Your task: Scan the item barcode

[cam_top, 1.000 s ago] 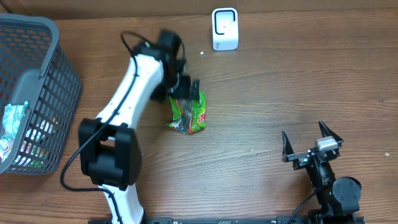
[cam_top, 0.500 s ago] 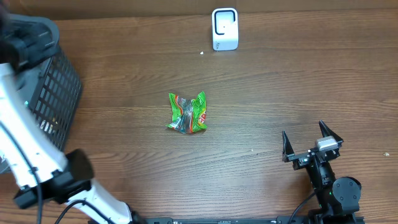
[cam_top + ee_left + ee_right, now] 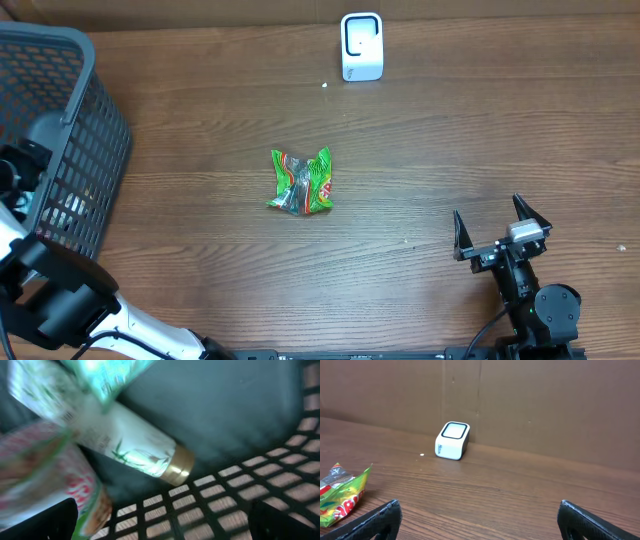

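Note:
A crumpled green snack packet (image 3: 302, 181) lies alone mid-table; its edge shows at the left of the right wrist view (image 3: 342, 495). The white barcode scanner (image 3: 361, 46) stands at the far edge (image 3: 452, 440). My left gripper (image 3: 162, 522) is open inside the dark mesh basket (image 3: 90, 130), hanging over a white bottle with a gold cap (image 3: 130, 445), a red and green cup (image 3: 55, 490) and a teal packet (image 3: 107, 375). It holds nothing. My right gripper (image 3: 488, 212) rests open at the front right, nothing between its fingers (image 3: 480, 520).
The basket fills the table's left end, and its mesh wall (image 3: 240, 485) is close under the left fingers. My left arm (image 3: 45, 290) reaches up along the left edge. A cardboard wall (image 3: 520, 405) backs the table behind the scanner.
My left arm has swung away from the green packet, leftward to the basket, leaving the packet lying on the table. The right arm has not moved.

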{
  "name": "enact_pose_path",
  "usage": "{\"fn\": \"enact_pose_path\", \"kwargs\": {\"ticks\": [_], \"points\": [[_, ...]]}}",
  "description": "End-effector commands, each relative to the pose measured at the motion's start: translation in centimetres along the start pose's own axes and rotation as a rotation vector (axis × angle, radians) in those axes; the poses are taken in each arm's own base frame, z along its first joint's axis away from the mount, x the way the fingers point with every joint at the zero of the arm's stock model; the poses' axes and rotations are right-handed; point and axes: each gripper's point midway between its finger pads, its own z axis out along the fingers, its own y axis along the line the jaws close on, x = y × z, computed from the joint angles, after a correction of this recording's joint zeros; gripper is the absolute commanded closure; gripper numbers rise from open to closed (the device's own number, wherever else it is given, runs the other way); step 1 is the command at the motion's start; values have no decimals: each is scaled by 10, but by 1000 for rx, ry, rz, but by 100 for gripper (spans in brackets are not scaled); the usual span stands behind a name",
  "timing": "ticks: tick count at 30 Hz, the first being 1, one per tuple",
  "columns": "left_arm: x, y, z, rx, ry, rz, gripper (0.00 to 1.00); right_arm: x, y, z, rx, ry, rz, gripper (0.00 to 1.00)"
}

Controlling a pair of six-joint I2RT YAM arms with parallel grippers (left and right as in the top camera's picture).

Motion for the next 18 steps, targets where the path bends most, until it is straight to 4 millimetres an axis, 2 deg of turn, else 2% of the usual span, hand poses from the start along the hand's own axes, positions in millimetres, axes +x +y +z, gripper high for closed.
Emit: {"fn": "enact_pose_path", "kwargs": {"ticks": [1, 6, 10, 18], "points": [[8, 1, 24, 4, 11, -72, 0, 2, 0, 0, 2, -2, -1, 0], [17, 8, 57, -50, -4, -128, 0, 2, 0, 0, 2, -2, -1, 0], [32, 19, 83, -121, -9, -225, 0, 2, 0, 0, 2, -2, -1, 0], [37, 23, 113, -106, -57, -280, 0, 2, 0, 0, 2, -2, -1, 0]]}}
